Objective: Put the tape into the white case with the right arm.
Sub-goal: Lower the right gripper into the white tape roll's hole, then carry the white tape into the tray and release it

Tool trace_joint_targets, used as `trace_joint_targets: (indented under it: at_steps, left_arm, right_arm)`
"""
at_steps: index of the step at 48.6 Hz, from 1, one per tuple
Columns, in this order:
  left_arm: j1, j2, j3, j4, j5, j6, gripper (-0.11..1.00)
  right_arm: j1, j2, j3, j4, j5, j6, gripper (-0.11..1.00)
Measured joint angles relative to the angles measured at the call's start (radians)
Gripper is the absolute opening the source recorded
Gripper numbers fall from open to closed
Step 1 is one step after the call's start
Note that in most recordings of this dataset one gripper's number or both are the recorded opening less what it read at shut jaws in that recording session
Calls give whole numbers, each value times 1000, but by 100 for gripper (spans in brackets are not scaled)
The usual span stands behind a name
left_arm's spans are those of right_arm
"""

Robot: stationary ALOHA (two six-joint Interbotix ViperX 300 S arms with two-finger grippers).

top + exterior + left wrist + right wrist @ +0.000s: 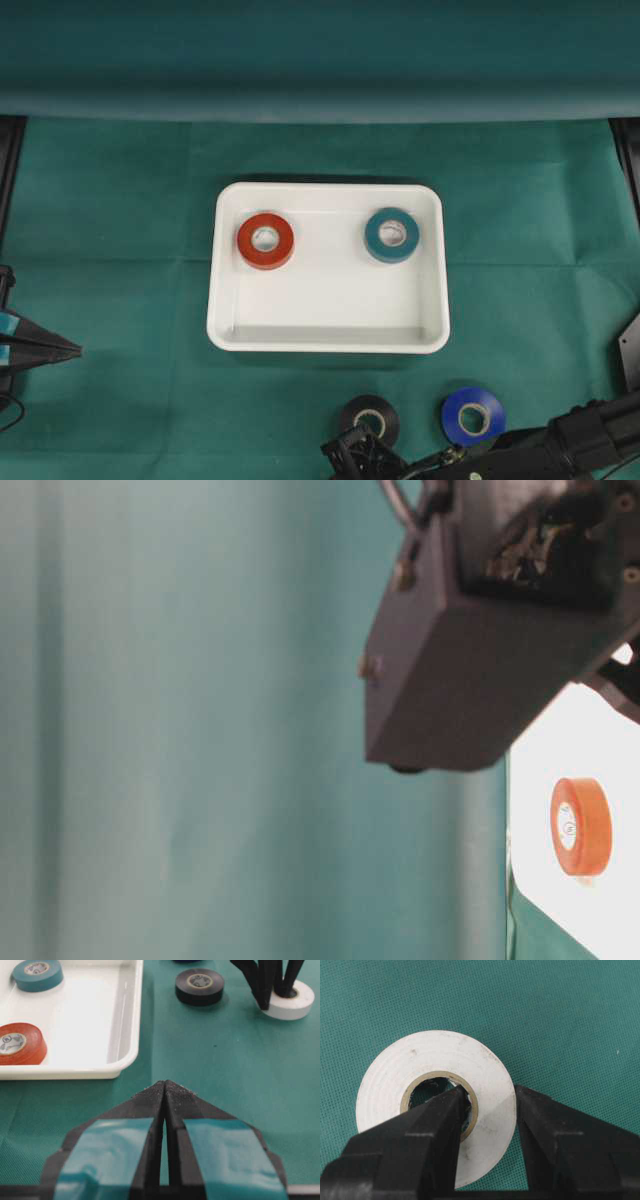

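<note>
A white tape roll (437, 1105) lies flat on the green cloth. My right gripper (491, 1091) is shut on its wall, one finger down in the core hole and the other against the outer side. The left wrist view shows the same grip, with the white tape (295, 1004) under the right gripper (275, 999). From overhead the right gripper (362, 458) sits at the bottom edge and hides that roll. The white case (330, 345) holds a red tape (265, 241) and a teal tape (391, 235). My left gripper (165, 1085) is shut and holds nothing, left of the case.
A black tape (372, 418) and a blue tape (473, 415) lie on the cloth below the case, beside the right arm. The black tape (199, 986) sits between the case's rim (127, 1035) and the white roll. A cloth backdrop rises behind the table.
</note>
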Motion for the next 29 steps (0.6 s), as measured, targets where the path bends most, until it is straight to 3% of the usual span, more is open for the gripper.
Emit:
trace_joint_targets:
  at_steps: [29]
  left_arm:
    - [0, 0, 0, 0, -2, 0, 0]
  right_arm:
    - [2, -109, -37, -2, 130, 0, 2]
